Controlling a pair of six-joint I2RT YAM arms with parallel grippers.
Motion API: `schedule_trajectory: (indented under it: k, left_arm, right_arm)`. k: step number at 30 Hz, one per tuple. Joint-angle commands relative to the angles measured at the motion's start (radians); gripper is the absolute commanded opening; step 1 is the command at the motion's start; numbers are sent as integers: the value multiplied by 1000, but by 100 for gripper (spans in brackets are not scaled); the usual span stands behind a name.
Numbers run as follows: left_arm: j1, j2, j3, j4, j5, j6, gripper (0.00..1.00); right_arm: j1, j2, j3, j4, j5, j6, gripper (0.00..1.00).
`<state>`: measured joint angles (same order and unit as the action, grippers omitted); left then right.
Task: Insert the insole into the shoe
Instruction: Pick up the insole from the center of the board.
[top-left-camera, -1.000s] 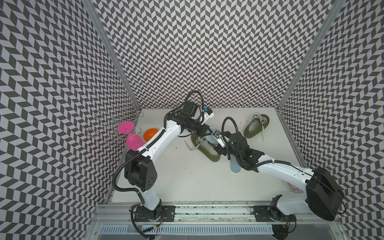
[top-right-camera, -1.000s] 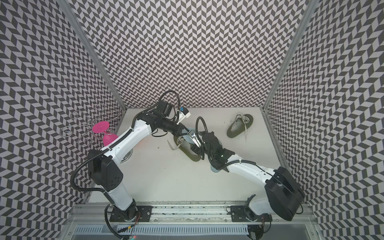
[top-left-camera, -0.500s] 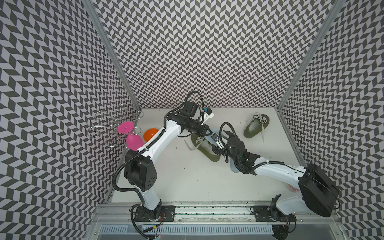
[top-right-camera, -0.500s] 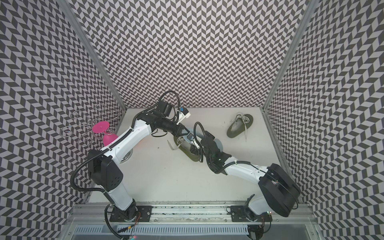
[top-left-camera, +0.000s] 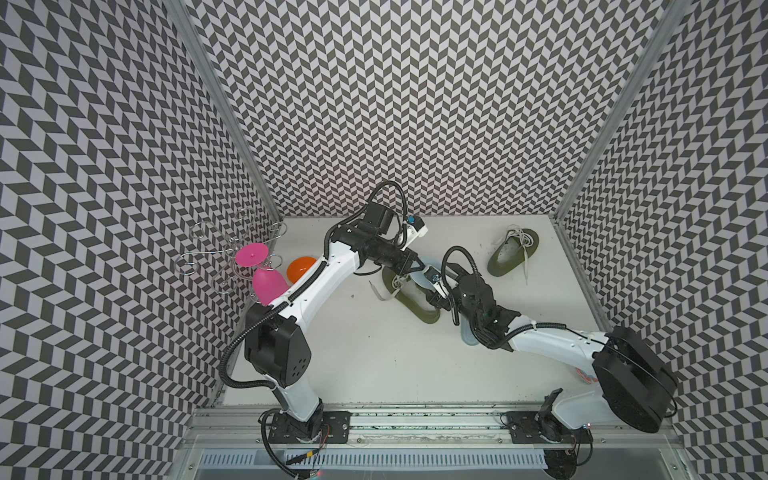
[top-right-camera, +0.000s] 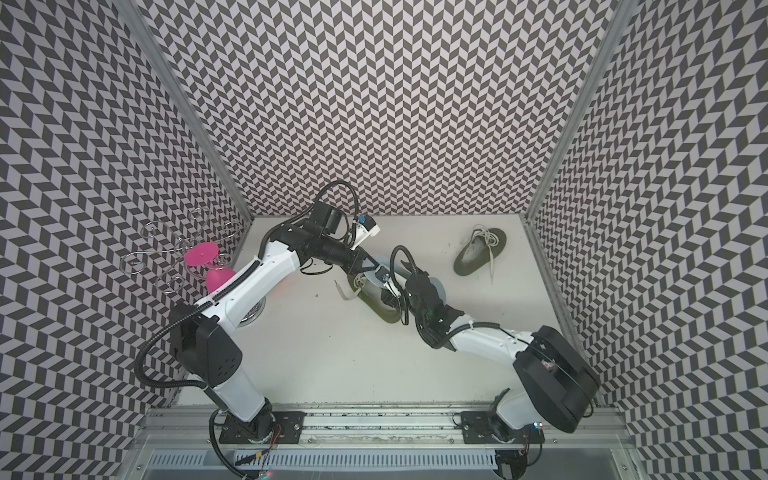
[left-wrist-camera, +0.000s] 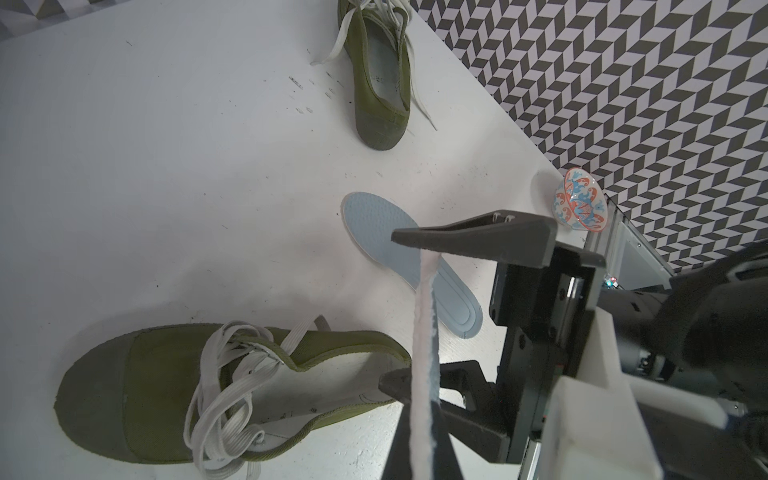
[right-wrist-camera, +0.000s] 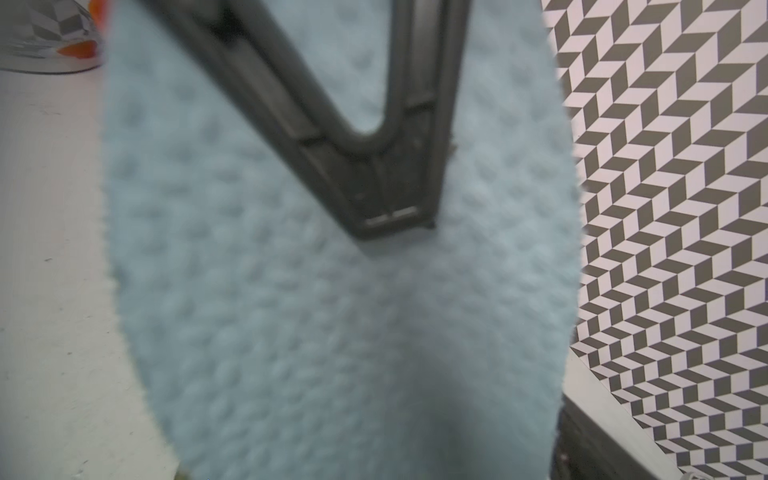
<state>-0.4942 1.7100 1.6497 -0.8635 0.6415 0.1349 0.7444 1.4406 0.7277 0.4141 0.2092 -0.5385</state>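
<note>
**Insole held above the shoe.** The left gripper (left-wrist-camera: 422, 451) is clamped on the pale blue insole (right-wrist-camera: 332, 316). The insole hangs in the air, edge-on in the left wrist view, and crosses in front of the heel end of the olive shoe (left-wrist-camera: 166, 390); it is not in the shoe. The right gripper (left-wrist-camera: 392, 309) faces the insole's flat side with its jaws wide apart. One finger (left-wrist-camera: 473, 239) meets the insole's far end; whether the jaws press on the insole cannot be told. The shoe lies on the white table (left-wrist-camera: 166, 187), opening up and laces loose. A second insole (left-wrist-camera: 374, 224) lies flat beside it, mostly under the right arm (top-left-camera: 552, 345) in a top view. A second shoe (top-left-camera: 513, 255) lies well apart, toward the back wall, and a patterned bowl (left-wrist-camera: 579, 199) stands at the table's edge.

**Change over the last second:** the right arm's shoulder housing has swung toward the table's middle, and its wrist has closed in on the left gripper. The left arm (top-left-camera: 328, 274), both shoes and the second insole lie as before
</note>
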Motion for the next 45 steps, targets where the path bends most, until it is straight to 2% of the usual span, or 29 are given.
schedule_trajectory:
  k: [1, 4, 13, 20, 24, 33, 36, 38, 42, 45]
  left_arm:
    - [-7, -33, 0, -14, -3, 41, 0]
    - [-9, -33, -2, -11, -13, 46, 0]
    - [-9, -12, 23, -8, -46, 29, 0]
    - [-19, -17, 32, 3, -11, 67, 0]
    - [-24, -28, 18, 22, -20, 80, 0]
    - [-19, -19, 24, 56, -40, 77, 0]
    - [-19, -12, 22, 55, -31, 97, 0]
    - [-22, -10, 24, 30, -6, 135, 0]
    - [-45, -13, 30, -16, 14, 198, 0]
    - [-68, -15, 28, -42, -11, 232, 0]
  right_arm:
    - [-23, -48, 16, 22, -111, 23, 84]
    - [-32, -68, 7, 22, -148, 33, 80]
    - [-32, -65, -2, 9, -147, 43, 66]
    - [-32, -78, 14, -19, -226, 73, 64]
    - [-36, -77, 29, -50, -257, 87, 55]
    - [-37, -103, 12, -41, -268, 119, 42]
    - [-37, -106, 9, -45, -277, 129, 45]
    - [-37, -102, 13, -56, -267, 129, 64]
    - [-53, -84, 23, -59, -232, 100, 85]
    - [-80, -76, 42, -71, -245, 74, 86]
